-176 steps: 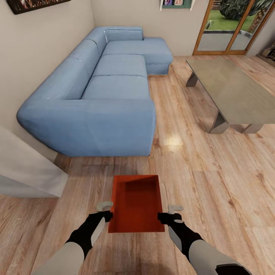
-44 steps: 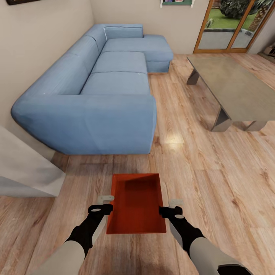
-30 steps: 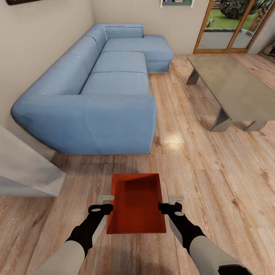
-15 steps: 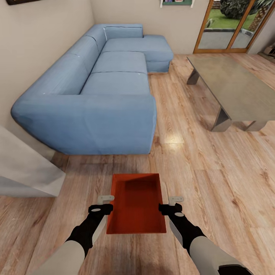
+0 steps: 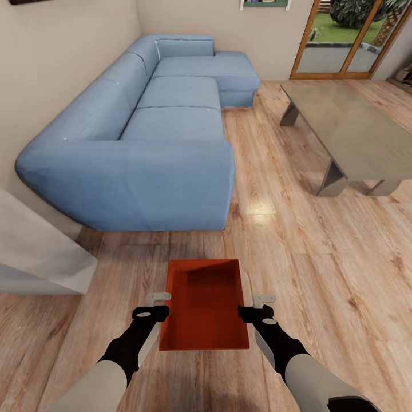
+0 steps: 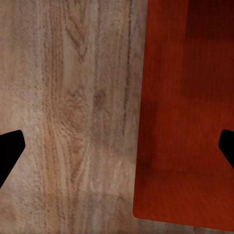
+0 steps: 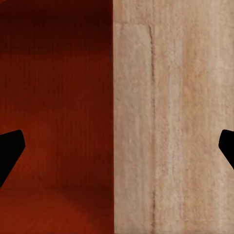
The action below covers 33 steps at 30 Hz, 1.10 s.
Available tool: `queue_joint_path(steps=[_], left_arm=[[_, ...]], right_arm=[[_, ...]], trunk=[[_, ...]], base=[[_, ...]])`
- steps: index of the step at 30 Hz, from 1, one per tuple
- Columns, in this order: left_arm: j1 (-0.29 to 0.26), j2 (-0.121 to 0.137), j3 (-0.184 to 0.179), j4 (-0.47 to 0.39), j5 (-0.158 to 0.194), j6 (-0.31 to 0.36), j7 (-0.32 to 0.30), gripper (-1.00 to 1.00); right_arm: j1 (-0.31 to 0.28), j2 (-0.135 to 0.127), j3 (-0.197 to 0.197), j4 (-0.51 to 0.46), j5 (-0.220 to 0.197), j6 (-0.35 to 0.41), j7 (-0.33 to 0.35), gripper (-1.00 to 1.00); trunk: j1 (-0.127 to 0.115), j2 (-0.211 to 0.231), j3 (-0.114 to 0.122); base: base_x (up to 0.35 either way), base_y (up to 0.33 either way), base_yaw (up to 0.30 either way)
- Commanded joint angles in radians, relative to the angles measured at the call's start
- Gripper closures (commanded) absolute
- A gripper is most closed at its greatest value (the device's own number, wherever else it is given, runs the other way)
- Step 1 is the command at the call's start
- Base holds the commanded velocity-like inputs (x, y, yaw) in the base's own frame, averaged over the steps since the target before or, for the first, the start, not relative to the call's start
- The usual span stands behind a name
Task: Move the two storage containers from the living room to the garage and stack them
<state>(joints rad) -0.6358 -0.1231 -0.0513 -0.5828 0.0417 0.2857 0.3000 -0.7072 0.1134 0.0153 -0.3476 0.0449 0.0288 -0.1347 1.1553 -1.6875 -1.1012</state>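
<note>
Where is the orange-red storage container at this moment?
In the head view, the orange-red storage container sits low and central on the wood-plank floor, between the left gripper and right gripper, near the blue sofa.

No text, label, brand, number or sign can be read in these pictures. The storage container (image 5: 204, 306) has plain orange-red walls with no print on them. At the top edge of the head view, a dark framed picture (image 5: 23, 2) and a small green-framed picture (image 5: 263, 3) hang on the walls, but both are cut off and too small to show any letters.
</note>
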Motion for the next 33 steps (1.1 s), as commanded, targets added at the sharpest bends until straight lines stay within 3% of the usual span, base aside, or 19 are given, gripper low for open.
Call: queue_joint_path(steps=[1, 33], left_arm=[[0.0, 0.001, -0.005, -0.002, 0.004, 0.006, 0.007, -1.0], [0.0, 0.002, -0.005, -0.002, 0.004, 0.007, 0.003, -1.0]], right_arm=[[0.0, 0.0, 0.002, -0.001, 0.005, 0.003, -0.005, -1.0], [0.0, 0.0, 0.002, 0.001, 0.003, 0.003, -0.006, -1.0]], trunk=[[0.004, -0.008, -0.004], [0.127, -0.232, -0.104]], base=[[0.0, 0.0, 0.0], [0.0, 0.0, 0.0]])
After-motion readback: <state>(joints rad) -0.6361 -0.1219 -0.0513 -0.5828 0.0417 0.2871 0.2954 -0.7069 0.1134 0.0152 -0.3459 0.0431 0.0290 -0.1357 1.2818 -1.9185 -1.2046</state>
